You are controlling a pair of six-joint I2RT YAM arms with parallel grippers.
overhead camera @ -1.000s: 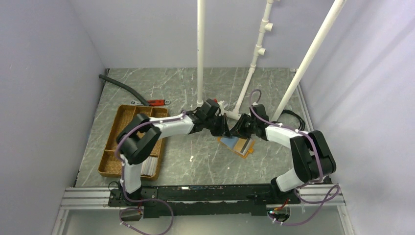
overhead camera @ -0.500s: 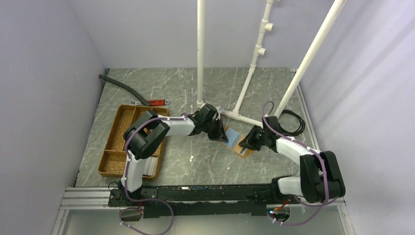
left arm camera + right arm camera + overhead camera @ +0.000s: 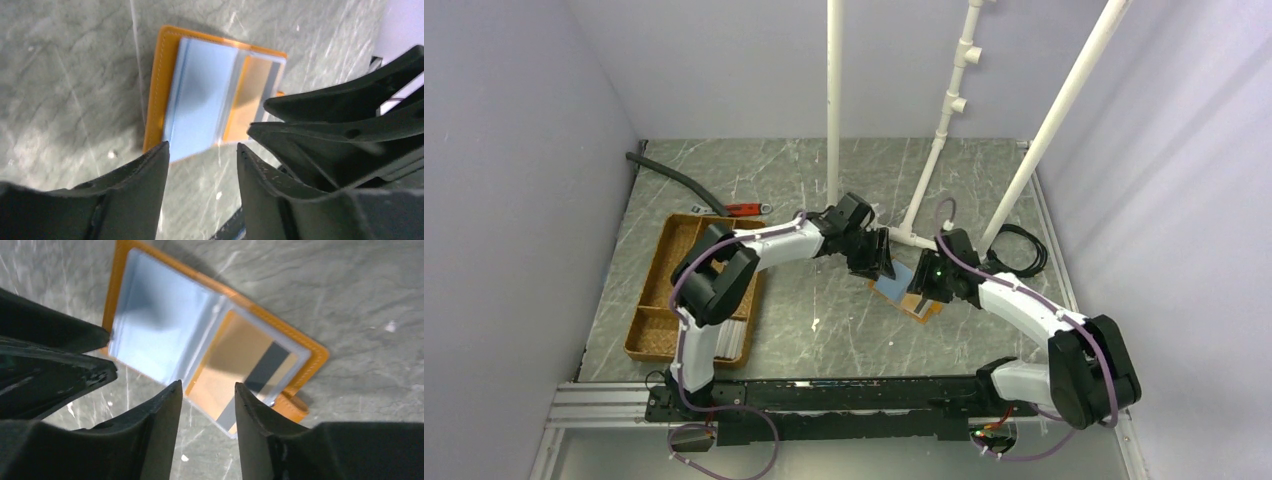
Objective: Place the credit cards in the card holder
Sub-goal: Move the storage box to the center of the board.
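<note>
The orange card holder (image 3: 311,349) lies flat on the grey table, between both grippers. A light blue credit card (image 3: 159,334) lies on its one half. A tan card with a dark stripe (image 3: 246,364) lies on the other half and sticks out over the holder's edge. My left gripper (image 3: 203,147) is open just in front of the blue card (image 3: 200,100), with nothing between its fingers. My right gripper (image 3: 207,386) is open just short of the tan card's edge, also empty. In the top view the two grippers (image 3: 879,262) (image 3: 924,287) flank the holder (image 3: 918,311).
A brown woven tray (image 3: 646,318) with white cards in it stands at the left. White pipes (image 3: 834,110) rise behind the holder, one foot (image 3: 912,238) close by. A black hose (image 3: 674,180) and a red-handled tool (image 3: 744,209) lie far left, and a black cable (image 3: 1021,250) lies right.
The left gripper has opened and stands a little back from the blue card. The right arm pulled away to the right, then came back to the holder with wider jaws.
</note>
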